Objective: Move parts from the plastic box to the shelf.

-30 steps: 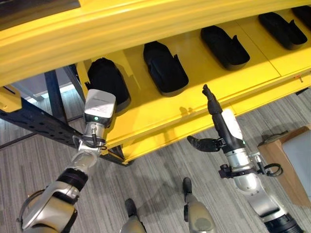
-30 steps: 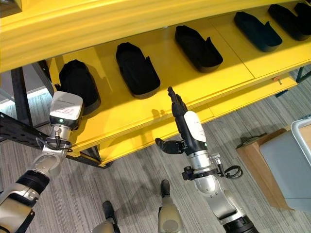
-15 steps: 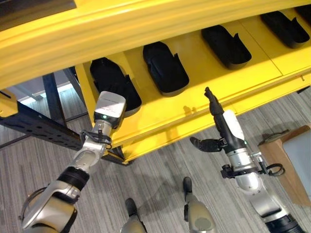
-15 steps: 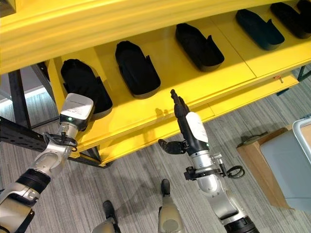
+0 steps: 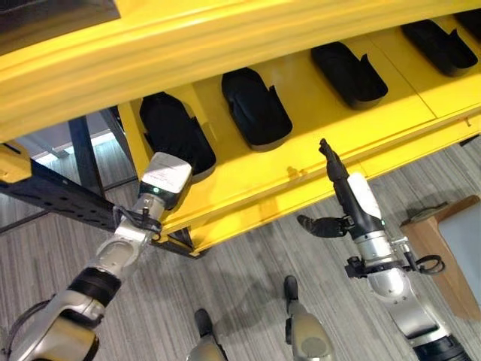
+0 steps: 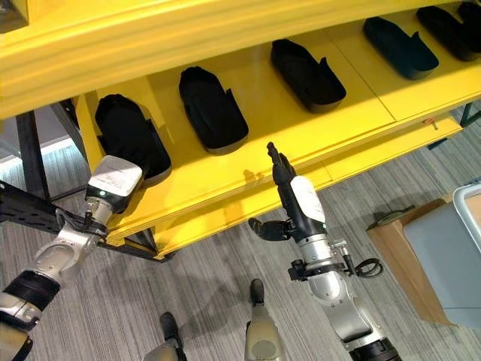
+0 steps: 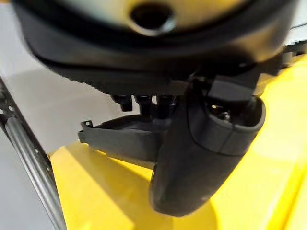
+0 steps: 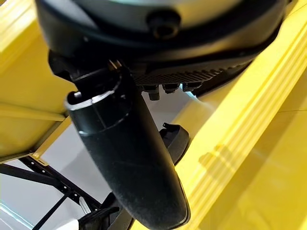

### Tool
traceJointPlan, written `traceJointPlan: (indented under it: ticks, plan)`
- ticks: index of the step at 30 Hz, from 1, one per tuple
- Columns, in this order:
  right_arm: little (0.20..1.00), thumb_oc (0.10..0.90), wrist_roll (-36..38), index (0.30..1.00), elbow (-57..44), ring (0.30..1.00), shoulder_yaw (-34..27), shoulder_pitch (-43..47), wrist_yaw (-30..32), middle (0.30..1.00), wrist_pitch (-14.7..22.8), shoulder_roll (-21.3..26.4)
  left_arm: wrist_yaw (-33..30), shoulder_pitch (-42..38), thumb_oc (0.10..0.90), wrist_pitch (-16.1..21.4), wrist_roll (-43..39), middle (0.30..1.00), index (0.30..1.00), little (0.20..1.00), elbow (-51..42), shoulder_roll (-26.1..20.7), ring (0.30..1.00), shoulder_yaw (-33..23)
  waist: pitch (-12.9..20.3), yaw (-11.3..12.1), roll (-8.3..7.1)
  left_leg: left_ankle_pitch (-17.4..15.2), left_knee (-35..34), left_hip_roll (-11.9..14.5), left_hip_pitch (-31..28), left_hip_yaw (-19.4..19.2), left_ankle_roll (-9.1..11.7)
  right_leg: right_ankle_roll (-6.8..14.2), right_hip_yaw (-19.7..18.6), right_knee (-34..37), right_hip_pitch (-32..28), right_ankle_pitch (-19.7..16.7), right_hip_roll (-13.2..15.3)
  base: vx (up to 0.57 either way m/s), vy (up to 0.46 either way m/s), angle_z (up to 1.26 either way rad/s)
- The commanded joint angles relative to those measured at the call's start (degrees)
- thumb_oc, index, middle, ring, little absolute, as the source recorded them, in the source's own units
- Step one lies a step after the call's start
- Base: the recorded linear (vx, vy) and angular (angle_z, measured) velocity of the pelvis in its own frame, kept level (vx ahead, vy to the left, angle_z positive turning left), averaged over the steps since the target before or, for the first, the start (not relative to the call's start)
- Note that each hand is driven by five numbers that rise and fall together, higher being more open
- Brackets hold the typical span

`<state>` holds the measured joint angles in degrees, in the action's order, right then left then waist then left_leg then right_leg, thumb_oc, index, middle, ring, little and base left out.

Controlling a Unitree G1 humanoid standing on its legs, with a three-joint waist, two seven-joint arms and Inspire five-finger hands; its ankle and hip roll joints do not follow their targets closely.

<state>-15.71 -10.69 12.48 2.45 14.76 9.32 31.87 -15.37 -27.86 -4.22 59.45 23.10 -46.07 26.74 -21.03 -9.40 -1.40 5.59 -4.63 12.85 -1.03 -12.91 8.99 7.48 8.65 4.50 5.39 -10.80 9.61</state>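
Observation:
Several black moulded parts lie in a row on the yellow shelf (image 5: 316,128). The leftmost part (image 5: 174,134) rests flat near the shelf's left end. Just below it, at the shelf's front edge, is my left hand (image 5: 167,174), open and apart from the part. In the left wrist view the thumb (image 7: 201,158) hangs relaxed, and the same part (image 7: 120,139) lies beyond the fingers. My right hand (image 5: 359,199) is in front of the shelf's lower lip, open and empty, with straight fingers pointing up at the shelf and the thumb out sideways.
More parts (image 5: 255,105) (image 5: 347,71) (image 5: 436,34) sit further right on the shelf. A grey plastic box (image 6: 451,256) on a brown stand is at the right edge. A black frame beam (image 5: 52,195) runs under the shelf's left end.
My left hand has let go of the leftmost part and stayed close by it at the shelf's front edge. The part still lies partly covered. The right hand has barely moved.

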Motion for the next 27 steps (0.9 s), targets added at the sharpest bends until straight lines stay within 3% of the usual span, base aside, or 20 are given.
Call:
traceJointPlan:
  ticks: [1, 12, 27]
  plan:
    - [1.0, 0.9, -1.02, 1.0, -6.68, 1.0, -4.17, 1.66, 1.43, 1.0, 3.5, 0.09, -1.2, -1.35, 0.9, -1.46, 1.56, 1.0, 1.0, 1.0, 0.89, -5.88, 1.0, -5.98, 3.69, 0.86, -0.31, -3.34, -0.26, 0.42, -4.75, -0.91, -0.9, 1.86, 2.0, -8.37, 2.29, 6.79, 1.11, 0.01, 0.002, 0.04]
    - [1.0, 0.9, -1.14, 1.0, -7.0, 1.0, -5.01, 0.88, 0.88, 1.0, 3.36, 0.1, -1.09, 1.07, 0.9, -1.0, 1.42, 1.0, 1.0, 1.0, -1.56, -7.77, 1.0, -8.31, 4.25, 1.34, -0.02, -3.45, -0.3, 0.31, -4.83, -0.59, -1.02, 1.75, 2.28, -7.98, 1.56, 6.92, 1.12, 0.0, 0.001, 0.01]
    - [1.0, 0.9, -1.33, 1.0, -7.07, 1.0, -7.35, -1.27, 0.29, 1.0, 3.51, 0.11, -1.86, 10.32, 0.9, 2.72, 2.31, 1.0, 1.0, 1.0, -13.34, -17.65, 1.0, -17.51, 5.55, 2.36, 1.23, -3.63, -0.37, 0.16, -5.04, 0.22, -0.92, 1.77, 3.06, -6.78, -0.11, 7.01, 1.0, 0.0, 0.0, 0.0]
